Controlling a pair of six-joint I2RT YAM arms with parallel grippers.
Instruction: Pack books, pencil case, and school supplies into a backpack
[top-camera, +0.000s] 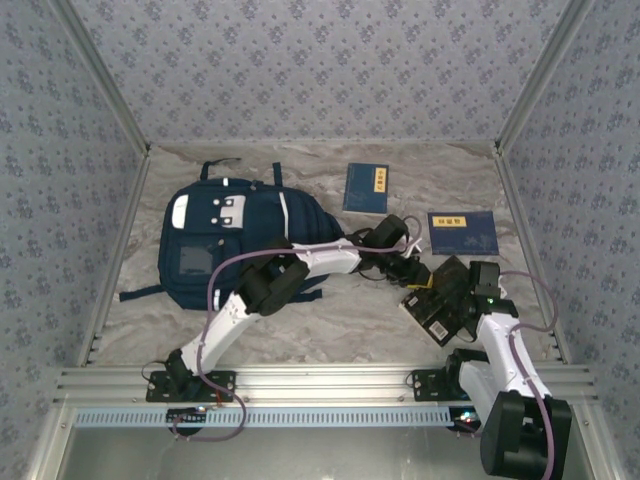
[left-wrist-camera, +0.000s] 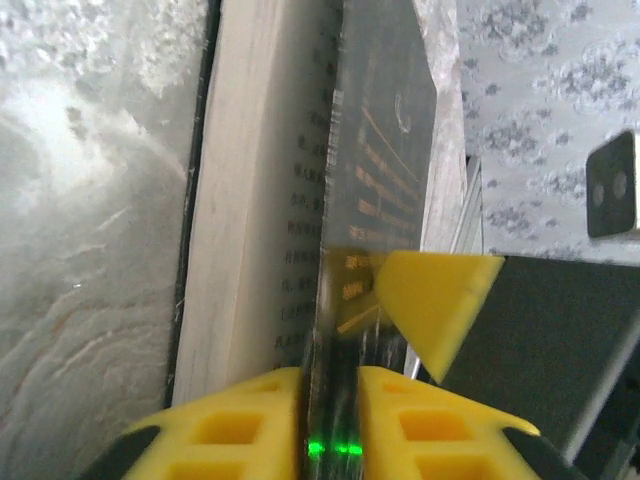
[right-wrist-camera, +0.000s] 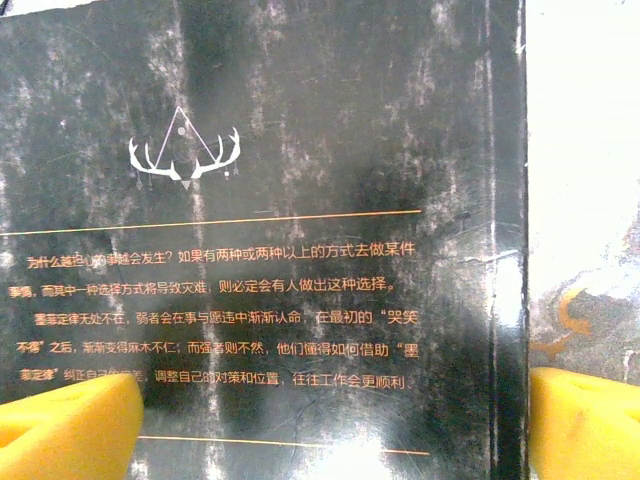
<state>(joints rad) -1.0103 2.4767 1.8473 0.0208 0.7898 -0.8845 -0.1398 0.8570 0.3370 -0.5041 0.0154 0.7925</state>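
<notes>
2 yellow moulded fingers of the left gripper (left-wrist-camera: 330, 385) are closed on the thin glossy cover of the black book (left-wrist-camera: 385, 150). The book is held above the marble table (top-camera: 330, 320), right of the soft navy backpack (top-camera: 215, 250). The right gripper (right-wrist-camera: 320, 430) is spread wide against this scuffed cover.

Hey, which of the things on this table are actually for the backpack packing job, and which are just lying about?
For the job:
backpack
far navy book
right navy book
black book, clamped in the left tool

Just there, fixtures rather than clutter:
marble tabletop
patterned walls
metal rail at the near edge
</notes>
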